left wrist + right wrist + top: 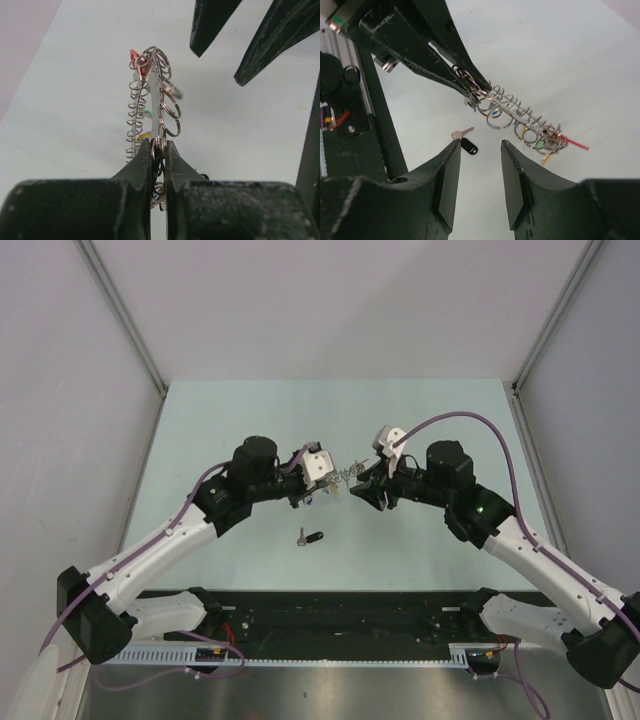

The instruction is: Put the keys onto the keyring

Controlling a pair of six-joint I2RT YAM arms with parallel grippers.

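My left fingers (pixel 140 170) pinch the keyring (pixel 160 100); my right fingers (pixel 447 185), parted and empty, should straddle the keyring's free end squarely.

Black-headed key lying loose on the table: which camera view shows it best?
Right wrist: the black-headed key lies close, silver blade and dark head distinct, just beyond the open right pincer. Top external shows it whole but tiny. Left wrist does not show it.
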